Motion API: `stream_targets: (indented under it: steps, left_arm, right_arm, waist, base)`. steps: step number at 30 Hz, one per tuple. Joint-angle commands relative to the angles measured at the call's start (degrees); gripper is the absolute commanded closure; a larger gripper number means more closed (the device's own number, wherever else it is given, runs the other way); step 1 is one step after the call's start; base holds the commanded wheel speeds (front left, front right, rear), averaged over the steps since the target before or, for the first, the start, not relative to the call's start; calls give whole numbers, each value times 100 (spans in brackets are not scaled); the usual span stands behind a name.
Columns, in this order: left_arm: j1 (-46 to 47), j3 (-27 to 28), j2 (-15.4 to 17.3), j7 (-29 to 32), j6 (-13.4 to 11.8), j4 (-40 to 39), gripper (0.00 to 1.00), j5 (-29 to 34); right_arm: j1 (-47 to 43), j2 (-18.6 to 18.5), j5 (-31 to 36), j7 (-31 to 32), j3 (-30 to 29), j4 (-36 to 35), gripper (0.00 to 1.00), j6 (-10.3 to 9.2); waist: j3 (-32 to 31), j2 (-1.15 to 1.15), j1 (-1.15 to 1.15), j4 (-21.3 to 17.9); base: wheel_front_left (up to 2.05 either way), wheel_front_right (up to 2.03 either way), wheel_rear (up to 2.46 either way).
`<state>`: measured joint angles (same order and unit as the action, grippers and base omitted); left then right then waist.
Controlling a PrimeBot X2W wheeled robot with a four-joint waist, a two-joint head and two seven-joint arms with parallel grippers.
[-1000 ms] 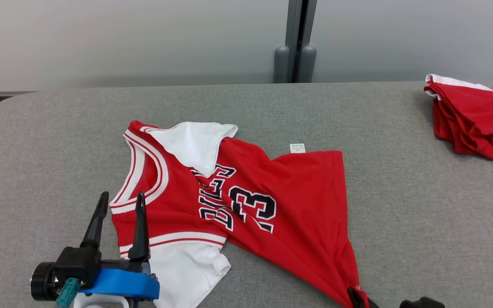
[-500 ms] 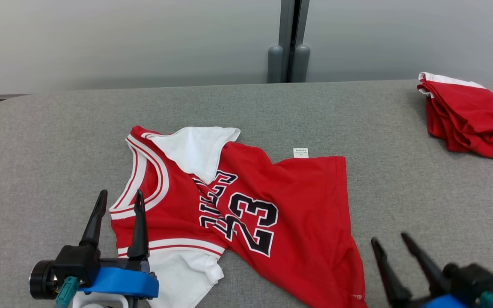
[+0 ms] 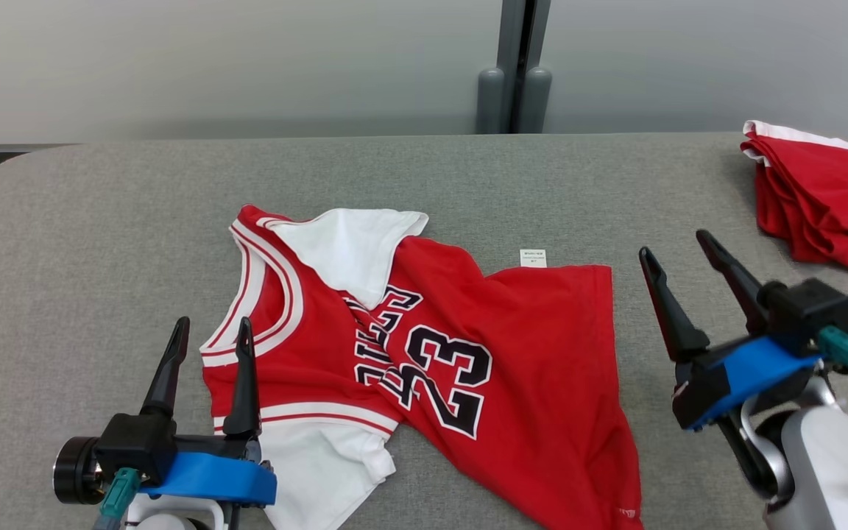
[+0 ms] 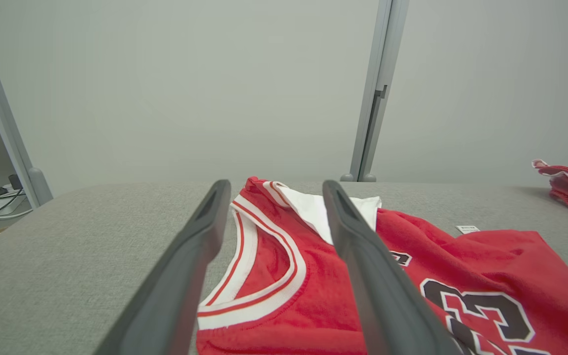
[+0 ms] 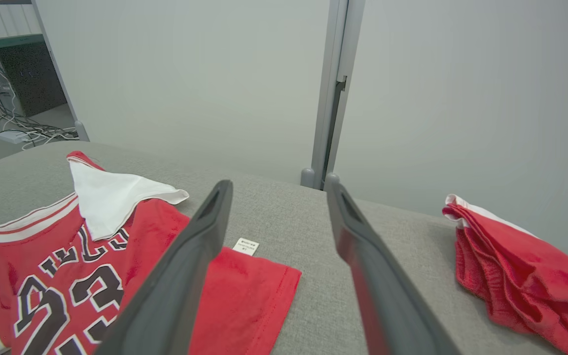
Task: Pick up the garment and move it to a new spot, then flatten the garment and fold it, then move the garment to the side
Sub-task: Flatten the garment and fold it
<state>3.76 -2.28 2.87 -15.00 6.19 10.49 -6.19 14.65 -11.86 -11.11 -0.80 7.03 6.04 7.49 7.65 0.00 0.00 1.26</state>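
The left gripper was wide open and held nothing. It hung well above the near left of the grey table, with its two dark fingers pointing at the white and red neck edge of the jersey. That looked like a good place to wait, because that edge was right there to grab. The right gripper was open and empty too. It sat up higher, just to the right of the jersey, and did not touch the cloth. The jersey lay in the middle of the table, with the number 23 facing up. It was not flat. A white flap was folded over at the far side, and the near right corner stuck out in a point. I think smoothing it out was the next job, one gripper on each side. A small white tag poked out at the far edge. A red pile of cloth sat far off at the right, well out of the way.
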Motion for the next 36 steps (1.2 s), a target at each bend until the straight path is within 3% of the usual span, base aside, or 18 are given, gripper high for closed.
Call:
stream_targets:
  steps: [1,19,29,31,36]
  left_arm:
    - [80,-4,5,-26,24,1,0,19]
    - [361,-191,4,-26,27,3,0,-87]
    - [476,-332,4,-26,-28,13,0,-129]
    - [465,-336,4,-26,-51,14,0,-147]
    - [434,-341,3,-26,-75,9,0,-180]
  right_arm:
    - [218,-73,56,-20,22,174,0,2]
    - [1325,5,82,-314,164,3245,0,2]
    - [1698,199,26,-440,335,4450,0,2]
    - [1745,291,-79,-539,437,4539,100,8]
    - [2069,44,-233,-986,467,4517,100,0]
  waist:
    - [26,0,0,44]
    - [488,0,0,537]
    - [664,0,0,708]
    - [660,0,0,708]
    - [639,0,0,658]
  base:
    - [0,0,0]
    - [0,0,0]
    - [0,0,0]
    - [0,0,0]
    - [0,0,0]
